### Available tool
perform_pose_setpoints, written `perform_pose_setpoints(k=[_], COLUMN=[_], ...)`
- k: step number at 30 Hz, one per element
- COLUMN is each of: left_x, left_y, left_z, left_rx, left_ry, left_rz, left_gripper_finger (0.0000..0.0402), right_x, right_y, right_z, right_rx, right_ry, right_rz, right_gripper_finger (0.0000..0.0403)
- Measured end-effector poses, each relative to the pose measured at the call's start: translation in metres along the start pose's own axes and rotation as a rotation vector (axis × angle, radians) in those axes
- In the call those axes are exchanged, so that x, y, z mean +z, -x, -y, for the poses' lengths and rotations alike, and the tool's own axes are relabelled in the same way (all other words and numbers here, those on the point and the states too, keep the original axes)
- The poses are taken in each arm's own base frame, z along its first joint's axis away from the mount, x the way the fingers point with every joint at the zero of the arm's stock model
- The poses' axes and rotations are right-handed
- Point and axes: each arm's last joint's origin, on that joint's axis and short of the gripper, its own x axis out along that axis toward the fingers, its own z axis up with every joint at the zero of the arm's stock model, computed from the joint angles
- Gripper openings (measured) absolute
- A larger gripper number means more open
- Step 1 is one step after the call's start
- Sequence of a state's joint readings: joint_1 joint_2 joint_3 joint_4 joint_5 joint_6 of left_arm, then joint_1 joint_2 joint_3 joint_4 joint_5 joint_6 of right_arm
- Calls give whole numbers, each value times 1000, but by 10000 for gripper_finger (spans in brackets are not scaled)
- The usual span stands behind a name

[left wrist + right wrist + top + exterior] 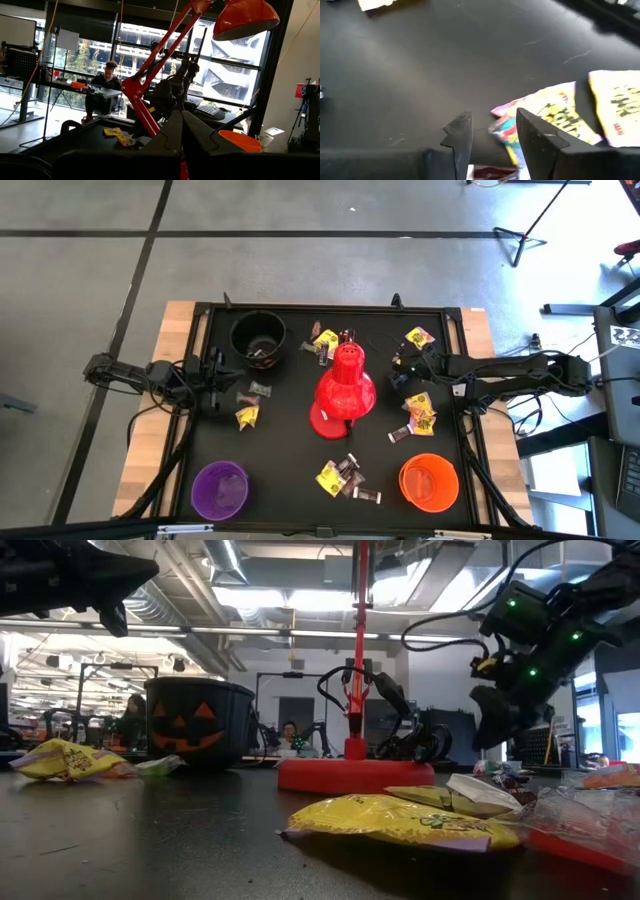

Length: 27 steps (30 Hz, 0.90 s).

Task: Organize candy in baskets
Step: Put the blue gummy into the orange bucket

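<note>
The black bucket (258, 337) stands at the far left of the table, the purple bucket (220, 488) near left and the orange bucket (429, 481) near right. Wrapped candy lies scattered: yellow pieces (247, 415) by the left arm, more (420, 410) by the right arm, a pile (340, 477) at the near edge. My left gripper (230, 375) is shut, held level above the table's left side (181, 117). My right gripper (400, 370) hovers open above the table, fingers pointing down (492, 131), beside a yellow candy (555, 112).
A red desk lamp (345, 385) stands mid-table, its round base (355, 773) on the mat and its shade (245, 17) overhead. Yellow candy (400, 820) lies close to the near edge. A person sits beyond the table (107, 80).
</note>
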State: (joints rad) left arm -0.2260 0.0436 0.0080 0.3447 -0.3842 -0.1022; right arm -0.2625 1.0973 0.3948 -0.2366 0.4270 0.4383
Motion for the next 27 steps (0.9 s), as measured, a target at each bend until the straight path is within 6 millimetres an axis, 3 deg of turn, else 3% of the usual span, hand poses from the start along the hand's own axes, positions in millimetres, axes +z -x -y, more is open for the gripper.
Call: perform_pose_setpoints(k=[9, 19, 27], left_x=[0, 0, 0], left_y=[0, 0, 0], left_z=[0, 0, 0], left_rx=[0, 0, 0], left_ry=[0, 0, 0], left_rz=[0, 0, 0], left_gripper_finger=[0, 0, 0], right_x=[-15, -14, -14], right_y=[2, 2, 2], right_z=[8, 9, 8], right_rx=[-77, -107, -73], right_ry=[17, 22, 18], right_rz=[-150, -130, -148], right_gripper_finger=[150, 149, 104])
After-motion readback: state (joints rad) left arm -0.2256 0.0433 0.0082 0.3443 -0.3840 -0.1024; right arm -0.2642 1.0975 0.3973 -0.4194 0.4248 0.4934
